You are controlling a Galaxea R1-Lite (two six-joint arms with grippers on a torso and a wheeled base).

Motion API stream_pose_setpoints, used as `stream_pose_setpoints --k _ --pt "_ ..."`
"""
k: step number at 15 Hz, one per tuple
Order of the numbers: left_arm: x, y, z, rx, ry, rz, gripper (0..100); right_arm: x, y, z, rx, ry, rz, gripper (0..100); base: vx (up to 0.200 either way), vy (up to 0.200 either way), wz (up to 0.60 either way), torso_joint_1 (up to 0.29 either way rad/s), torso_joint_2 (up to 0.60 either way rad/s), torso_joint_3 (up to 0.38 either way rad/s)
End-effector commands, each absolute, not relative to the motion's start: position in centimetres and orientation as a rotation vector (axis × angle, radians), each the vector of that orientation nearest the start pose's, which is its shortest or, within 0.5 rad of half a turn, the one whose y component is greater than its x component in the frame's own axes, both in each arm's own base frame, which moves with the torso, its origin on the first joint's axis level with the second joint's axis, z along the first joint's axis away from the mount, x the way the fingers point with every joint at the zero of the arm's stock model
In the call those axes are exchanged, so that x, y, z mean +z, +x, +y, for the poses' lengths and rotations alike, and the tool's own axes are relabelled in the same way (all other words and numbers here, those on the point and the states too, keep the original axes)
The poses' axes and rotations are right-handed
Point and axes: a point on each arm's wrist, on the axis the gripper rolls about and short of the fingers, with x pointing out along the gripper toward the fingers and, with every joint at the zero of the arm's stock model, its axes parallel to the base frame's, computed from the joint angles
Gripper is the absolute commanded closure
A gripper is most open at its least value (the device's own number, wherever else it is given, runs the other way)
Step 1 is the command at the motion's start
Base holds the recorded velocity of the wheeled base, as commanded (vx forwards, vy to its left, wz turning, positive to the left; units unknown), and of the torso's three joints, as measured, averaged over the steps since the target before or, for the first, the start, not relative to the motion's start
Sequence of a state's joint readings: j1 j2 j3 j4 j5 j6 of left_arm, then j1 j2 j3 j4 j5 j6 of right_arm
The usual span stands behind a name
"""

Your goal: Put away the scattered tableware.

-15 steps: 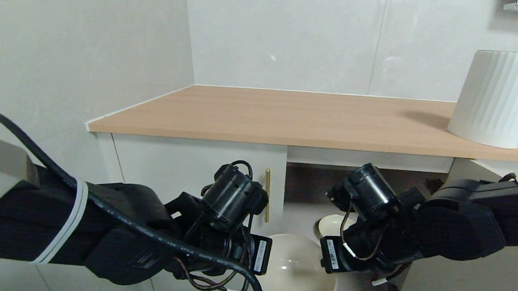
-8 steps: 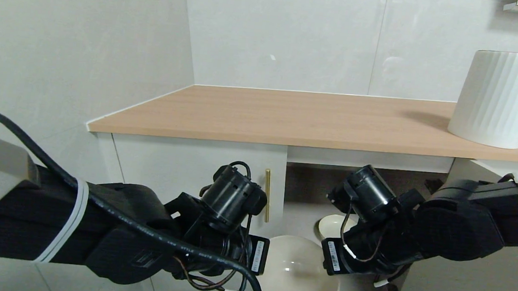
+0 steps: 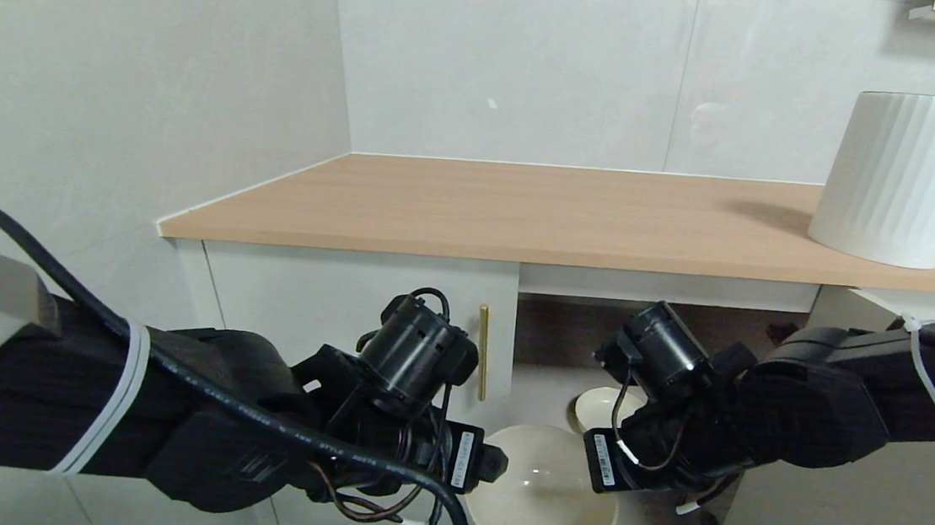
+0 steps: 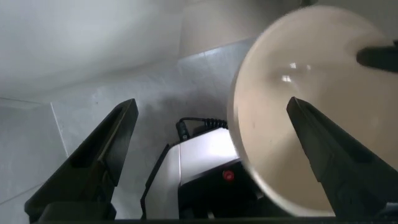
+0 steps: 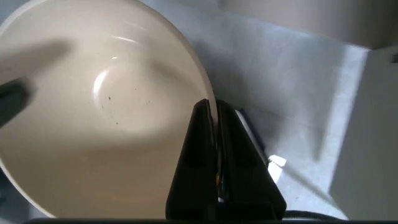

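Right wrist view, fingers [image 5: 198,163] pinching bowl [image 5: 93,124] rim

Right jaws clamp the rim of the cream bowl [image 5: 106,112].

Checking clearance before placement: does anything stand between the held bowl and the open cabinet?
No door bars the open cabinet. A small bowl sits on its floor beyond the large bowl, which the right gripper clamps by the rim, and may crowd that spot.

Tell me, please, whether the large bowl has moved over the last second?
Yes, slightly. The large bowl, pinched at its rim by the right tool, has drifted rightward, away from the gold cabinet handle.
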State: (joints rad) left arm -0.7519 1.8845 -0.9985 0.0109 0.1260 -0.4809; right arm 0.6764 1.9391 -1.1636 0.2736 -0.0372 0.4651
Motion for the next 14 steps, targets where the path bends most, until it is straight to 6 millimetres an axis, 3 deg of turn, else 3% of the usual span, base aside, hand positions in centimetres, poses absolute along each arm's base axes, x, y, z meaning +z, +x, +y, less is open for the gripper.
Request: stream_pose_setpoints --k 1,5,9,14 --pt "11.9 23.9 -22.0 -0.369 -0.056 0.929 0 11.0 27.5 20.9 0.276 0.038 1.061 100 0.000 0.000 0.00 0.000 0.00 0.000" --pt "12.0 24.0 -21.9 -0.367 -0.059 0.926 0 8.3 30.5 19.6 0.167 0.081 0.936 100 0.000 0.000 0.00 0.000 0.00 0.000" --pt "12.0 24.0 -21.9 -0.367 -0.059 0.926 0 5.8 34.8 17.0 0.032 0.157 0.805 100 0.000 0.000 0.00 0.000 0.00 0.000" --pt "12.0 24.0 -21.9 -0.365 -0.059 0.925 0 3.9 37.6 14.3 -0.054 0.214 0.730 100 0.000 0.000 0.00 0.000 0.00 0.000"
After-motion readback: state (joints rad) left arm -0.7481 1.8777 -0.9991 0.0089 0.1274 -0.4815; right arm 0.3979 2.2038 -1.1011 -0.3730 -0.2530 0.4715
